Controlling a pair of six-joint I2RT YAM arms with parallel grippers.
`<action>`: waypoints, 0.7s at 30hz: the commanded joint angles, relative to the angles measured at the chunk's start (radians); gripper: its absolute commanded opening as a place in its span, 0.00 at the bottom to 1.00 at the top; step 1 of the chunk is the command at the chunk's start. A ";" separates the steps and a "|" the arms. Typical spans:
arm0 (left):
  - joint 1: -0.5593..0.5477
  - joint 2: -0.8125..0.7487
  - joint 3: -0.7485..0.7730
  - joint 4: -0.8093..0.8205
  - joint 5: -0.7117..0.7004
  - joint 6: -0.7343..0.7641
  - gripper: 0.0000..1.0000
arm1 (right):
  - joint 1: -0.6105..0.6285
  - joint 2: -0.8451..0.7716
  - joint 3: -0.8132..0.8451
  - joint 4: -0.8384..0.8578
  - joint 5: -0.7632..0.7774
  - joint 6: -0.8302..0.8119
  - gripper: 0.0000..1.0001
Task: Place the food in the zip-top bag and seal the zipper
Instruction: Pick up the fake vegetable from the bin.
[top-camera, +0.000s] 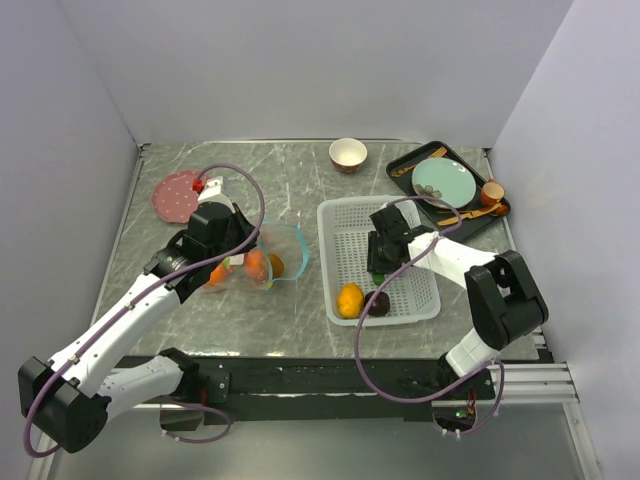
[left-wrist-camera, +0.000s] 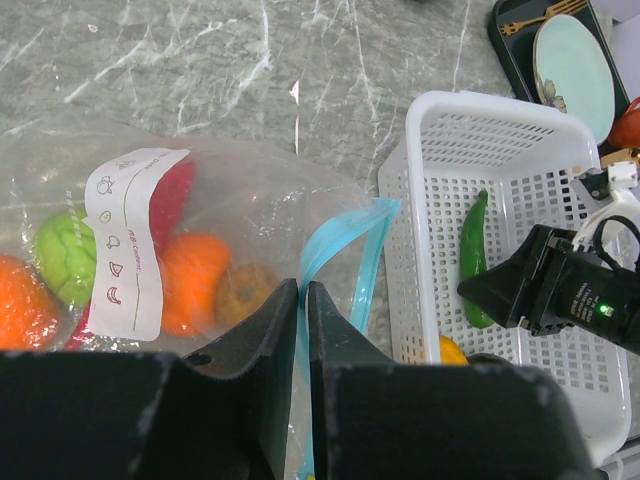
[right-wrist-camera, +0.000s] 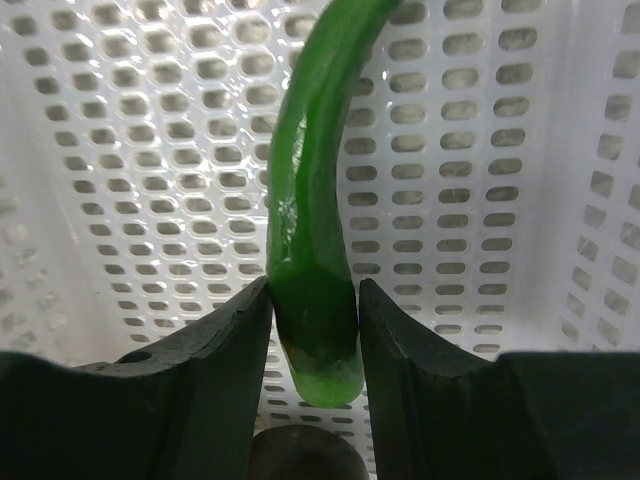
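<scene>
The clear zip-top bag (left-wrist-camera: 200, 200) lies left of the basket with its teal zipper (left-wrist-camera: 345, 240) standing open. Inside it I see an orange (left-wrist-camera: 195, 280), a green apple (left-wrist-camera: 65, 260), a brown kiwi (left-wrist-camera: 245, 290) and something red (left-wrist-camera: 172, 190). My left gripper (left-wrist-camera: 302, 290) is shut on the zipper strip at the bag's mouth (top-camera: 268, 258). The green pepper (right-wrist-camera: 305, 200) lies in the white basket (top-camera: 340, 215). My right gripper (right-wrist-camera: 314, 290) has its fingers against both sides of the pepper's end. A yellow fruit (top-camera: 349, 299) and a dark round fruit (top-camera: 377, 301) sit at the basket's near end.
A pink plate (top-camera: 178, 195) lies at the back left. A small bowl (top-camera: 348, 153) stands at the back. At the back right, a black tray (top-camera: 425, 152) holds a teal plate (top-camera: 445, 180), wooden spoons (top-camera: 470, 211) and a small brown cup (top-camera: 492, 190).
</scene>
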 joint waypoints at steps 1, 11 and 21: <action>0.004 -0.009 0.012 0.027 -0.008 -0.002 0.15 | 0.010 0.018 0.030 -0.017 0.005 -0.016 0.47; 0.005 -0.012 0.009 0.029 -0.009 -0.003 0.15 | 0.016 -0.037 0.044 -0.028 0.017 -0.005 0.26; 0.004 -0.006 0.012 0.040 0.000 -0.005 0.15 | 0.019 -0.212 0.049 0.007 -0.090 0.001 0.25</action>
